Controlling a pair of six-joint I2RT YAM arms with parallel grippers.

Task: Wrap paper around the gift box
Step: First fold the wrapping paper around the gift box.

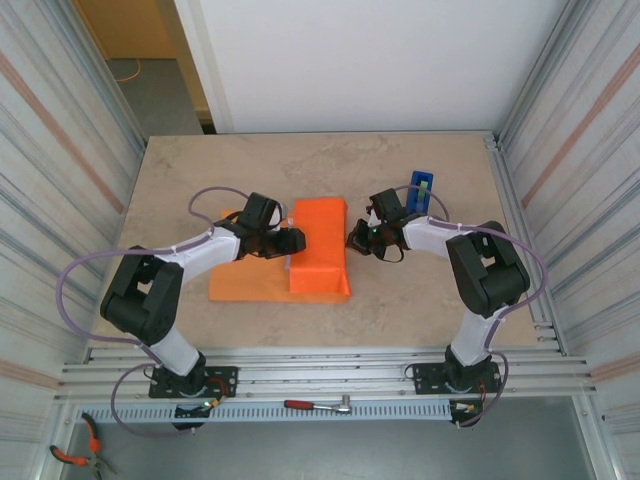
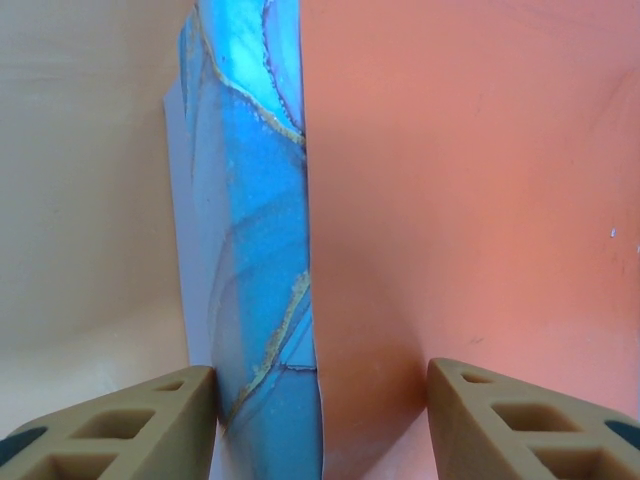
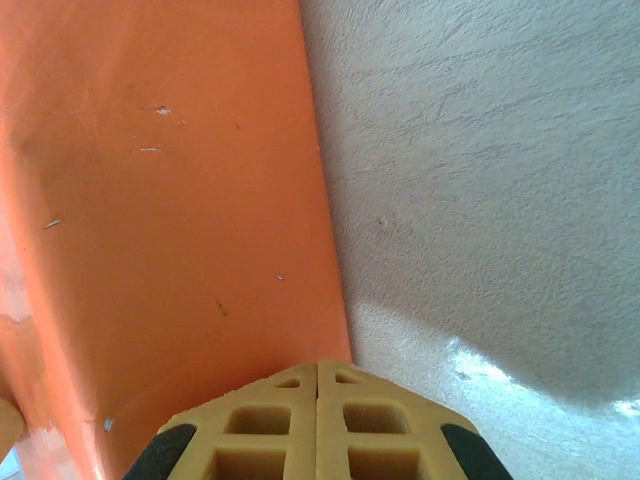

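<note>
The box (image 2: 250,250) was mostly hidden under the folded orange paper (image 1: 318,250) at mid-tabletop (image 1: 400,310). Only a blue marbled edge was seen, straddled by the parted left claw (image 2: 320,370). The right claw (image 3: 318,400) was clenched shut at the paper's right edge.

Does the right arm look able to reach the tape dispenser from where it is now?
Probably yes. The dispenser stands on the table close beside the right gripper, with nothing between them. That gripper is shut at the edge of the paper, so it would have to pull away and open first.
</note>
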